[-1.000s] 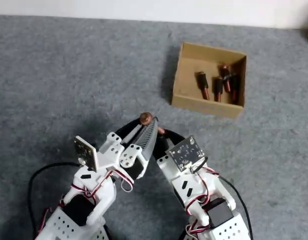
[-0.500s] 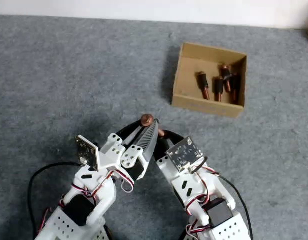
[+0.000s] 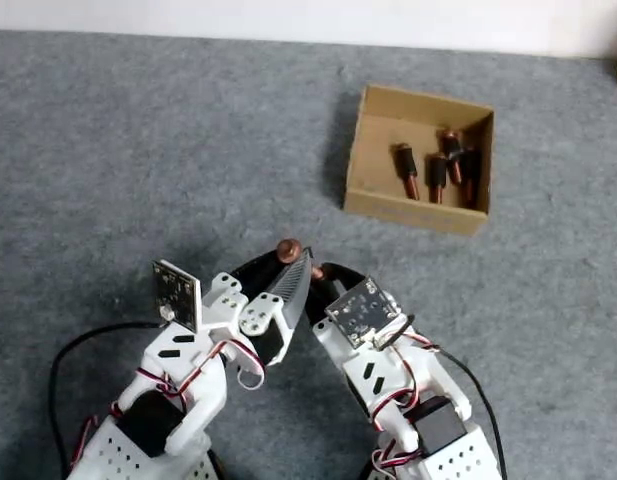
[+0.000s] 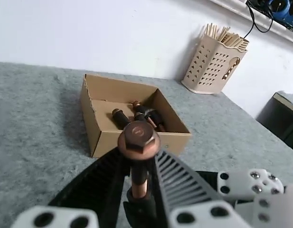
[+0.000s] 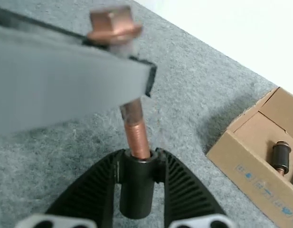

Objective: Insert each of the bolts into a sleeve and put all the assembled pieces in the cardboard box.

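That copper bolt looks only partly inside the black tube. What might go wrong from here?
The bolt has only its tip inside the sleeve; if it tilts, it may jam rather than slide in. The left gripper holds it just under the head, so pushing down might bump the right gripper.

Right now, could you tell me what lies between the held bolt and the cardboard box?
Only bare grey mat lies between the bolt and the cardboard box, as the high view shows.
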You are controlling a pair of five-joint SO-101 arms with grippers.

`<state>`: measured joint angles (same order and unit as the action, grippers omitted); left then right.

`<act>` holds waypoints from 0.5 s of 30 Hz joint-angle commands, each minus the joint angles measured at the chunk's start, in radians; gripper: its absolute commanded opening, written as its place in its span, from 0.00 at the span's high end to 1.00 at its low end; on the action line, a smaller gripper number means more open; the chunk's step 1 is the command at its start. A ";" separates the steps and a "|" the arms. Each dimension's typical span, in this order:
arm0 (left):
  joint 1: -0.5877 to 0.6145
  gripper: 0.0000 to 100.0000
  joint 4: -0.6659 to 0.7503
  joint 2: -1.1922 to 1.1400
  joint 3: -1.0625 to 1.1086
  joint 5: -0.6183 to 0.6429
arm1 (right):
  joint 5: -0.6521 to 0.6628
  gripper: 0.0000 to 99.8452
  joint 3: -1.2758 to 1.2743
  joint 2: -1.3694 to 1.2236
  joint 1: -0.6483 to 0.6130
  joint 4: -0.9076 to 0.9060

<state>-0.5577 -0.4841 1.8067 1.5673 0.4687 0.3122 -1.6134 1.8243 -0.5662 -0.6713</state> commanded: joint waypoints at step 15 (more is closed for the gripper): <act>-0.012 0.99 0.008 -0.420 -0.223 0.072 | 0.021 1.00 0.107 0.010 -0.082 -0.087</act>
<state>-0.5577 -0.4841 1.4891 1.4246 0.5255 0.3214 -1.5904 1.8228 -0.6107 -0.7526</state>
